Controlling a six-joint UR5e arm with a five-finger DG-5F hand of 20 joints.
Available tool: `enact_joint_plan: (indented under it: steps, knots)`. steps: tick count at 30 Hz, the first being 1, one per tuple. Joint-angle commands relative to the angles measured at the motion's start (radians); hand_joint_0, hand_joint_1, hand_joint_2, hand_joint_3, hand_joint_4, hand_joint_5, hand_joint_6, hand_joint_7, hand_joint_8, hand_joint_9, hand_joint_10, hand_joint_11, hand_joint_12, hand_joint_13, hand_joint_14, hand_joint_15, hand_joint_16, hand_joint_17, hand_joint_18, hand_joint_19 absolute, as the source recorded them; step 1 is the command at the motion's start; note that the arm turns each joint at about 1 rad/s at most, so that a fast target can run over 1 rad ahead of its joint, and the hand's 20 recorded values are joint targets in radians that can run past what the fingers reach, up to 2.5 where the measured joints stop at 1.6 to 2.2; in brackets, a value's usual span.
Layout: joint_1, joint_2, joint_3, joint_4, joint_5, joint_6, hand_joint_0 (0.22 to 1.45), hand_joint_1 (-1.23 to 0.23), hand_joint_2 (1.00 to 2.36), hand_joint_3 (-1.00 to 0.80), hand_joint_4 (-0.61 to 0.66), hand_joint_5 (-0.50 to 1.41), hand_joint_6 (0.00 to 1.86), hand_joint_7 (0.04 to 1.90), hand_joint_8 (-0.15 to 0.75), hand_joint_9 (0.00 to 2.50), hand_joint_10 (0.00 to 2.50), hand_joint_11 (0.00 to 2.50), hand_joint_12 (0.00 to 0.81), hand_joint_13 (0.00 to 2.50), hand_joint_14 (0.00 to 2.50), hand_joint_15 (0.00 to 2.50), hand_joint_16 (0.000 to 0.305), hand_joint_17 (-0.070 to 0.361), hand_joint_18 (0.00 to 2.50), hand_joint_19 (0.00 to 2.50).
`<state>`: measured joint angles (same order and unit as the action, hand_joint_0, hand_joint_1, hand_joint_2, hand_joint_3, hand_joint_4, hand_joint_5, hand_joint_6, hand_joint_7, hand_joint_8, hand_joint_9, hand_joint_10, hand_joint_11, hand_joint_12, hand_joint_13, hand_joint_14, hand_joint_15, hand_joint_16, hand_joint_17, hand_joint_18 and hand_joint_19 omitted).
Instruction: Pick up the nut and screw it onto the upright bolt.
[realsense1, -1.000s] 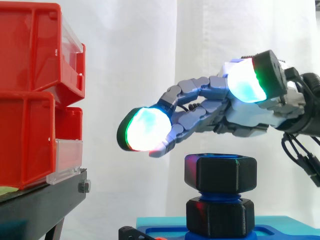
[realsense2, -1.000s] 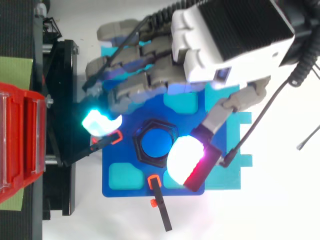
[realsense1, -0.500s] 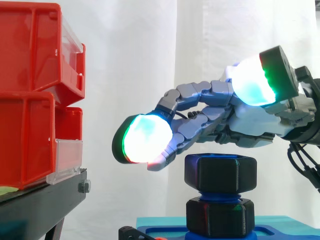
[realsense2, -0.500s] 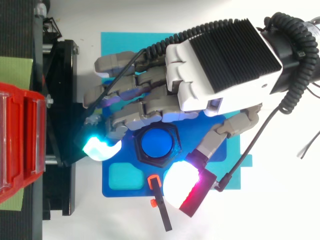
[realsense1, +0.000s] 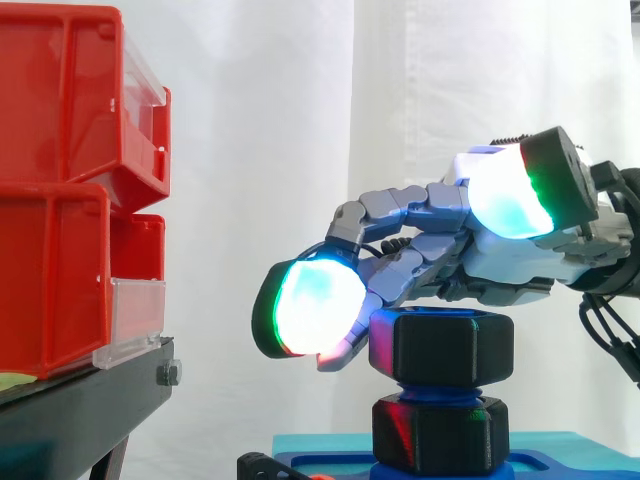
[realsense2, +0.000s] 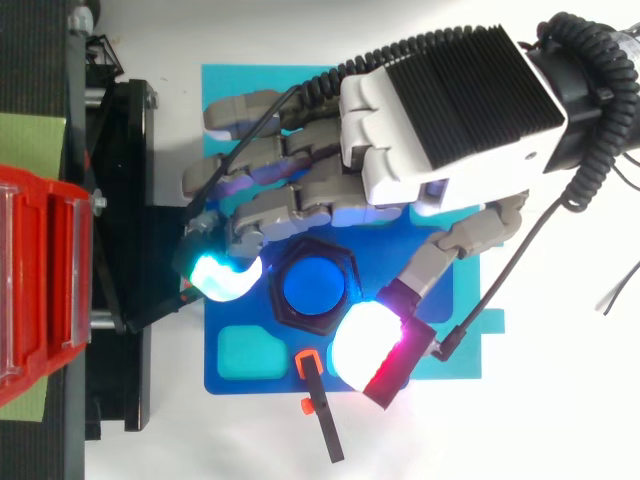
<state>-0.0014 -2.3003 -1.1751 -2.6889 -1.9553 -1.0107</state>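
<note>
Nearest to the side camera is the thumb (realsense2: 455, 245) of the hand (realsense2: 440, 110). Seen from above, its pad (realsense2: 368, 345) glows white and red at 5 o'clock from the nut (realsense1: 441, 347). This black nut sits on the top of the upright blue bolt (realsense2: 314, 285), above a second black nut (realsense1: 441, 432) on the blue plate (realsense2: 265, 380). Behind them the fingers (realsense2: 265, 215) are loosely bent and spread apart, with one cyan fingertip (realsense2: 222, 275) at 9 o'clock from the nut. The hand holds nothing. Whether this fingertip touches the nut is hard to say. Farther toward 9 o'clock stand red bins (realsense1: 60, 190) on a black stand (realsense1: 80, 400), before a white curtain (realsense1: 260, 150).
</note>
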Motion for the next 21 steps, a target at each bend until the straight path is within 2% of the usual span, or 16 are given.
enact_joint_plan:
  steps: [1, 5, 12, 21]
  knots:
    - [-0.003, -0.001, -0.001, 0.000, -0.004, -0.002, 0.48, -0.21, 1.00, -0.50, 0.15, -0.12, 0.50, 1.27, 0.227, 0.50, 0.00, 0.00, 0.247, 0.31, 0.00, 0.00, 0.025, 0.055, 0.00, 0.00]
    - [-0.008, -0.001, 0.000, 0.003, -0.005, -0.003, 0.48, -0.22, 1.00, -0.50, 0.15, -0.11, 0.50, 1.32, 0.231, 0.51, 0.00, 0.00, 0.244, 0.33, 0.00, 0.00, 0.023, 0.052, 0.00, 0.00]
    - [-0.011, -0.001, 0.000, 0.004, -0.005, -0.008, 0.49, -0.27, 1.00, -0.50, 0.16, -0.10, 0.57, 1.23, 0.244, 0.60, 0.00, 0.00, 0.224, 0.41, 0.00, 0.00, 0.019, 0.043, 0.05, 0.00]
    - [-0.028, 0.001, 0.000, 0.014, -0.025, -0.017, 0.50, -0.33, 1.00, -0.50, 0.13, -0.08, 0.68, 1.12, 0.261, 0.76, 0.00, 0.00, 0.204, 0.52, 0.00, 0.00, 0.014, 0.032, 0.15, 0.00]
